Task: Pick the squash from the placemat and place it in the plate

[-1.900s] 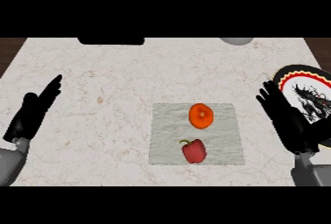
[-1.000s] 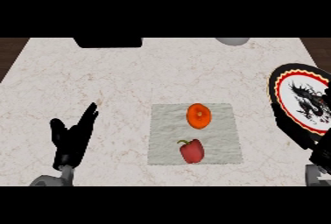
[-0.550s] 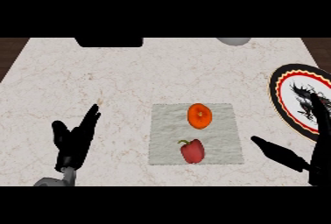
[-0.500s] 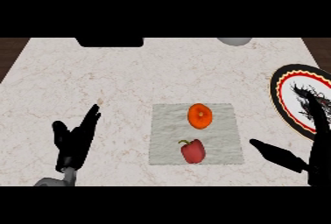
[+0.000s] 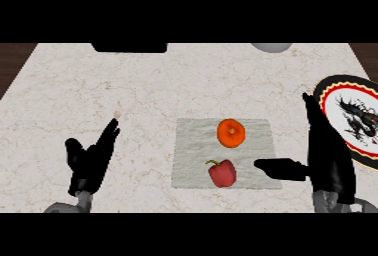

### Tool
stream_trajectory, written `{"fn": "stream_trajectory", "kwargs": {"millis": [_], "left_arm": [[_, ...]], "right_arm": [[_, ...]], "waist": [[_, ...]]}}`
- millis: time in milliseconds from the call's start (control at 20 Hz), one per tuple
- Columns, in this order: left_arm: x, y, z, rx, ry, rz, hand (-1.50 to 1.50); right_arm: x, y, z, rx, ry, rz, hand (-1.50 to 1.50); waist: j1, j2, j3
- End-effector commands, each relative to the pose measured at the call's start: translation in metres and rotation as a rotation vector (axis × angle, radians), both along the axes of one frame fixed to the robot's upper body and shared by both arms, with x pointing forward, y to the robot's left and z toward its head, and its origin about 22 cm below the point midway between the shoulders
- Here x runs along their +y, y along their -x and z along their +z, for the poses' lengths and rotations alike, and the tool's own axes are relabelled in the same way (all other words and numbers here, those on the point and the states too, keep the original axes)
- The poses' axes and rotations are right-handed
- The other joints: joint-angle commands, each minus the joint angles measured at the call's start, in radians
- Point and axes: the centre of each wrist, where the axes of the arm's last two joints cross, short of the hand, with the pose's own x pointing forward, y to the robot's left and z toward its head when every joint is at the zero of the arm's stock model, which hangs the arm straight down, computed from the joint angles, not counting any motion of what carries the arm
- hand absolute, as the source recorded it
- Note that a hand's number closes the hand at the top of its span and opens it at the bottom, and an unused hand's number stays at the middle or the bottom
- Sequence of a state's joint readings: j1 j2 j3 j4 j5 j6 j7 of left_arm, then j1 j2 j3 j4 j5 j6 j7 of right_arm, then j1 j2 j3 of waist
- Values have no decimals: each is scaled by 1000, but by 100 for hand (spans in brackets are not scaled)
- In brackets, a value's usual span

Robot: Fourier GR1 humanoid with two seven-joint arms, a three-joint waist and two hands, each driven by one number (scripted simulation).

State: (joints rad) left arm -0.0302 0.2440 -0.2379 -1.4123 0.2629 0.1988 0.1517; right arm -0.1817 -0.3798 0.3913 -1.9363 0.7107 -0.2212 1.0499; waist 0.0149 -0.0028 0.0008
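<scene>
Down at the near edge, the left forearm (image 5: 68, 207) and the right forearm (image 5: 341, 205) are just poking into view. The left hand (image 5: 88, 161) is hanging over bare counter (image 5: 148, 95), well to the left of the placemat (image 5: 193, 150). Its fingers are lying straight and pressed together, pointing away, with the thumb sticking out to the left. It is holding nothing.

Over on the other side, the right hand (image 5: 326, 157) is standing just beside the placemat's right edge. It is spread wide, with straight fingers reaching toward the far side and the thumb jutting left across the mat's near right corner. That thumb is pointing at the red bell pepper (image 5: 221, 173) without touching it, and this hand is gripping nothing either.

The pepper is sitting on the near half of the pale mat, stem toward the left. Just beyond it, the squash (image 5: 231, 132) is resting on the mat's far half, orange and round, apart from both hands.

Farther right, the plate (image 5: 363, 150) is lying flat at the counter's edge, showing a black dragon inside a red, yellow and black rim. The right hand's fingertips are overlapping its left rim in this view.

At the far edge, a dark block (image 5: 129, 47) and a grey round object (image 5: 272, 47) are peeking in.
</scene>
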Motion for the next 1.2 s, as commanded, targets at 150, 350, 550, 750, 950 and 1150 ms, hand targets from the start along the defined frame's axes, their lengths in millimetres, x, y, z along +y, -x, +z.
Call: {"fn": "stream_trajectory", "kwargs": {"millis": [150,350,550,750,950,1150], "left_arm": [[-2,0,-7,51,11,-12,0],[-4,-1,-4,39,9,4,0],[-15,6,-13,50,12,0,0],[1,12,1,51,17,7,0],[-4,15,-3,40,18,-20,0],[-4,8,-13,46,4,10,0]], "right_arm": [[58,-32,-3,114,63,-60,-150],[80,-39,-24,194,40,-65,-150],[92,-37,-25,237,-16,-20,-150],[80,-39,-35,234,-11,-21,-150],[99,-58,-42,243,32,-30,-150],[99,-60,-48,298,83,-71,-150]], "waist": [[-4,5,-2],[-3,5,-2],[-11,3,-1],[-11,2,-1],[-6,3,-1],[-10,4,-1]]}}
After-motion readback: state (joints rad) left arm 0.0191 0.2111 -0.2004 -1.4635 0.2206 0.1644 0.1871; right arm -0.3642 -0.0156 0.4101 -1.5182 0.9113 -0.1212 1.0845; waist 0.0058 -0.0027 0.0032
